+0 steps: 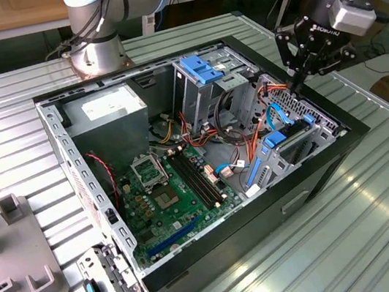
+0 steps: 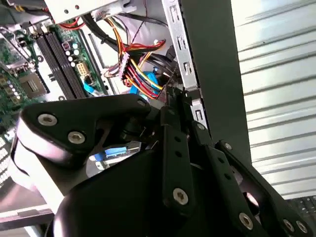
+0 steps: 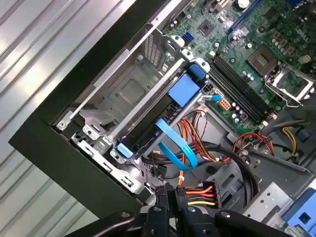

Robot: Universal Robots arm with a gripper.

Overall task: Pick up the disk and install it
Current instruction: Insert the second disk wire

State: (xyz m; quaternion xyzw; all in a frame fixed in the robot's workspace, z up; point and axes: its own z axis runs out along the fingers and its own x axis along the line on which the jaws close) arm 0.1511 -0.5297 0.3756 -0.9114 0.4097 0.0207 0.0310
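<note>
Now | claw (image 1: pixel 295 79) above case (image 1: pixel 317 171) edge | disk (image 3: pixel 153 123) seated in bay

The arm comes in from the exterior view's right, its wrist tilted downward. The black end effector (image 1: pixel 301 77) points down, its 2 fingers (image 3: pixel 173 210) nearly closed.

Disk (image 3: pixel 153 118) in drive bay inside PC case (image 1: pixel 317 171), claw (image 1: pixel 300 74) above.
</note>
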